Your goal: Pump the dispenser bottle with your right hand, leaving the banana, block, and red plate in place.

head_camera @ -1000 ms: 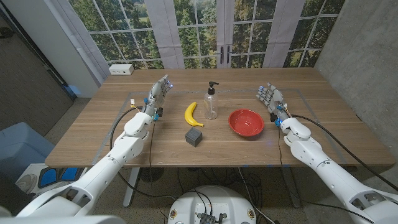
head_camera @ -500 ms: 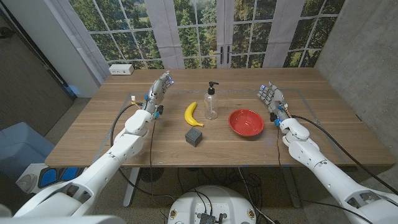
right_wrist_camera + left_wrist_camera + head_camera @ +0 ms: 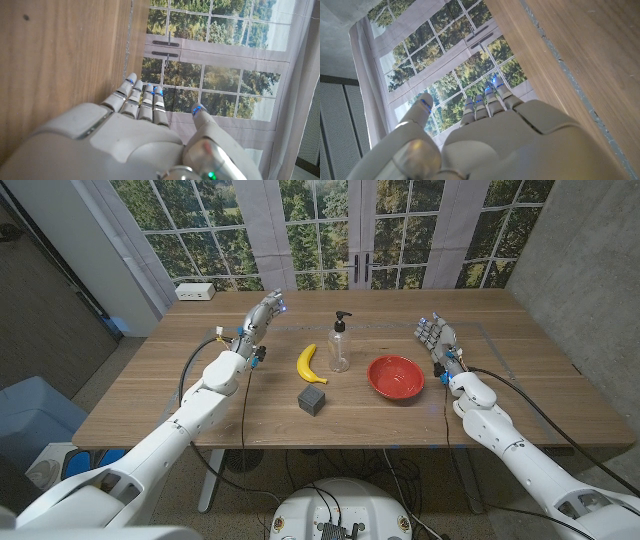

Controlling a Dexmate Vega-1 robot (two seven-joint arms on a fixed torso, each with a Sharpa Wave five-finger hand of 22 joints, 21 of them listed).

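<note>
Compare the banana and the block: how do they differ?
The banana is yellow, long and curved; the block is dark grey and boxy. The banana lies lengthwise just left of the bottle, while the block sits nearer the robot, in front of both. Both rest on the table, apart from each other and untouched by either hand.

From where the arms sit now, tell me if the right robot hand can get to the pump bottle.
Probably yes. The right robot hand is open and holds nothing, and the dispenser bottle stands upright to its left. The red plate lies nearer the robot than a straight line between them, so the path across looks free.
</note>
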